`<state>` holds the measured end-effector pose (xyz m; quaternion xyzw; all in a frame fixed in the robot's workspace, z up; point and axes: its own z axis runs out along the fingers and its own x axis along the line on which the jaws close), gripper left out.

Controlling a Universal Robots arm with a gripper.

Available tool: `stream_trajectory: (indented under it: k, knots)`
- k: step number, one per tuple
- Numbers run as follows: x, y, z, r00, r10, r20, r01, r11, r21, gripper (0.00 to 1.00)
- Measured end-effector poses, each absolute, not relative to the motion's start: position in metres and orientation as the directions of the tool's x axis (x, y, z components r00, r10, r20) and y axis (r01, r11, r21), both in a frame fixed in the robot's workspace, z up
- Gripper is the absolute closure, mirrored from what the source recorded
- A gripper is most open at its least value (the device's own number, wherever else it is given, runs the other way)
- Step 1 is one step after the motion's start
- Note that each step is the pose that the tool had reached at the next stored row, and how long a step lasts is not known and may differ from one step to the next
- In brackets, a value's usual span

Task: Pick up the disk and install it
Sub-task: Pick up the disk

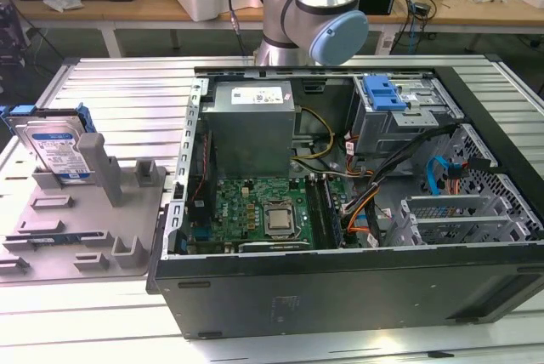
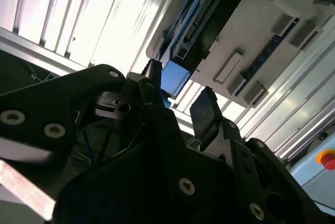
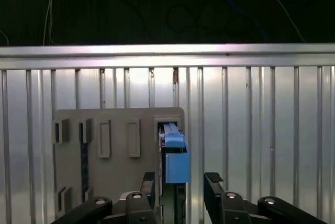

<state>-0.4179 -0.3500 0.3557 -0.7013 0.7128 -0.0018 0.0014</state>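
The hand [image 3: 181,178], spread and empty, faces the disk [image 3: 174,153] standing on edge in its grey stand [image 3: 118,174]; we judge it stiff, heavy, shock-sensitive, best gripped across its blue frame.

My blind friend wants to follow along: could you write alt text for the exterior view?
A silver disk in a blue bracket stands on edge in a grey holder at the exterior view's left, on a slatted metal table. Beside it lies an open computer case, with the robot arm behind it.
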Motion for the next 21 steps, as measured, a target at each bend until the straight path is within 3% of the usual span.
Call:
stream_trajectory:
  k: [21]
  knots:
    - [-0.418,-0.353,0.337,-0.025,-1.0,0.002,-1.0,0.024,-0.004,0.5]
